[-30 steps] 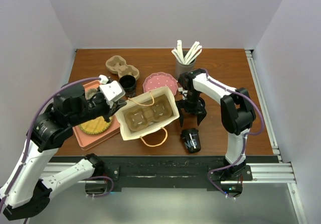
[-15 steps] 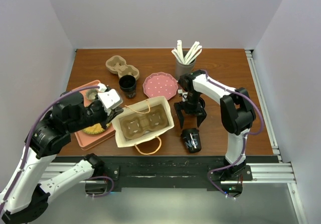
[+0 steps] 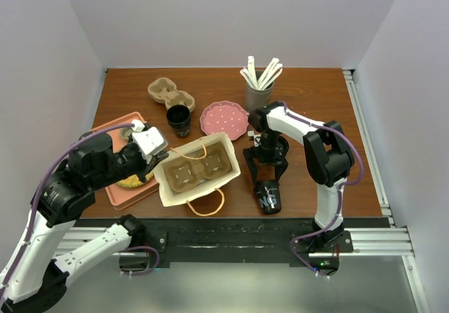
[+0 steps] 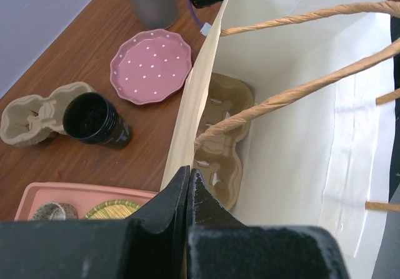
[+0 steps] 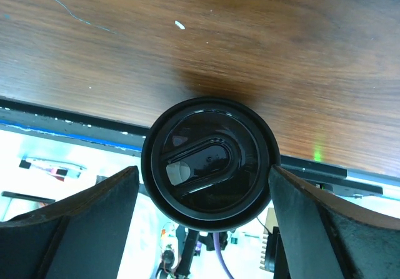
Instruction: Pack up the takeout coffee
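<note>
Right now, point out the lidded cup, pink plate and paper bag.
lidded cup (image 5: 209,161): right wrist view, lid centre.
pink plate (image 4: 151,65): left wrist view, dotted middle.
paper bag (image 4: 294,166): left wrist view, inner wall.

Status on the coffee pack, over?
Left gripper shut on paper bag rim. Right gripper open, straddling lidded black cup on its side. Cup carrier in bag.

Brown wood-grain tabletop (image 3: 316,95). At the back: grey tumbler (image 3: 257,95), with cardboard cup carrier (image 3: 163,90) well to its left. Just ahead of the carrier, open black cup (image 3: 178,118), upright; beside it, pink dotted plate (image 3: 224,118). At the left front, pink tray (image 3: 137,192). Front centre, open paper bag (image 3: 200,191). Right of the bag, lidded black cup (image 3: 267,195) on its side, near the front edge.
</note>
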Tool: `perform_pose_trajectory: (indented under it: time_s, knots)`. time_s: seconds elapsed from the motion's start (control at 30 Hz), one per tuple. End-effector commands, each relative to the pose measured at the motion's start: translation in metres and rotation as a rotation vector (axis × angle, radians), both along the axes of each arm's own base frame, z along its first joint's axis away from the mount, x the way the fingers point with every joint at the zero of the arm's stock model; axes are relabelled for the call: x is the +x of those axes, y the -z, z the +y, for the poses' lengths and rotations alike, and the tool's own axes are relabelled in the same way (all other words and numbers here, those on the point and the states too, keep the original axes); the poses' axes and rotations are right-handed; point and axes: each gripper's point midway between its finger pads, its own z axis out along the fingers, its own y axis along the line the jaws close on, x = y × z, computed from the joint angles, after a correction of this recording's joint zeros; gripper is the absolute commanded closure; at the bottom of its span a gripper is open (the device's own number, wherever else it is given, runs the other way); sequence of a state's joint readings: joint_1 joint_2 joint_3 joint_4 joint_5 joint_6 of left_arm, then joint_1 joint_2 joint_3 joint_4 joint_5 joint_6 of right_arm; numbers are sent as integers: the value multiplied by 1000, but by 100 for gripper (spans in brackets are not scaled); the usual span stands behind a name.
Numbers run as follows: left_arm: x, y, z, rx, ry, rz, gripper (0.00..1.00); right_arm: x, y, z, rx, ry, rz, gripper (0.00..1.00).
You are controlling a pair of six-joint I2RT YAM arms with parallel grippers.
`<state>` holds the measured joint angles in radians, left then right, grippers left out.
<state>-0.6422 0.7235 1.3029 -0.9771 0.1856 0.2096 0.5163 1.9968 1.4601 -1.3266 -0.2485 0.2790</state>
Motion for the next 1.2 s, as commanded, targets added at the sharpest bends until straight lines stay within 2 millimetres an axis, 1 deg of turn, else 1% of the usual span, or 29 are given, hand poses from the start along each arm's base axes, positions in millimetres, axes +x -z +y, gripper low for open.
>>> perform_pose_trajectory:
  time_s: [0.0,0.03,0.1,0.13,0.2,0.33,0.43,0.53,0.63,0.7,0.83,0.87,0.93,0.97,1.03,1.07,1.17]
  knots:
    - [4,-5,0,6,3,-42,100,-20,-16,-11,-50,-20,100,17]
    - [5,-5,0,8,3,-42,100,-20,-16,-9,-43,-18,100,22]
    - [5,-5,0,10,3,-44,100,-20,-16,-9,-41,-16,103,26]
    - [5,-5,0,12,2,-44,100,-21,-16,-9,-41,-19,100,31]
    - [6,-5,0,12,2,-44,100,-22,-16,-11,-50,-17,100,32]
    - [7,-6,0,16,3,-50,100,-23,-15,-11,-48,-16,104,41]
    - [9,-7,-1,18,1,-54,100,-20,-18,-9,-42,-16,91,44]
    - [10,-8,0,18,-4,-58,100,-14,-23,-7,-33,-9,56,46]
    - [11,-8,0,22,-8,-61,100,-4,-32,-4,-31,10,2,50]
    - [12,-8,-1,22,-8,-59,100,5,-42,-1,-24,27,-54,51]
    - [15,-9,-4,23,-5,-58,100,20,-58,-8,-68,66,-176,53]
    - [16,-10,-5,23,-3,-60,100,25,-66,-8,-71,93,-220,53]
    - [17,-11,-6,21,-2,-59,100,34,-74,-14,-97,125,-282,54]
    - [18,-11,-8,19,2,-57,100,43,-83,-16,-113,152,-341,54]
    - [19,-13,-9,14,4,-57,100,51,-94,-16,-102,188,-386,55]
    - [20,-13,-11,14,4,-53,100,61,-103,-18,-111,213,-438,55]
    - [21,-14,-14,13,15,-50,100,77,-123,-24,-109,286,-525,57]
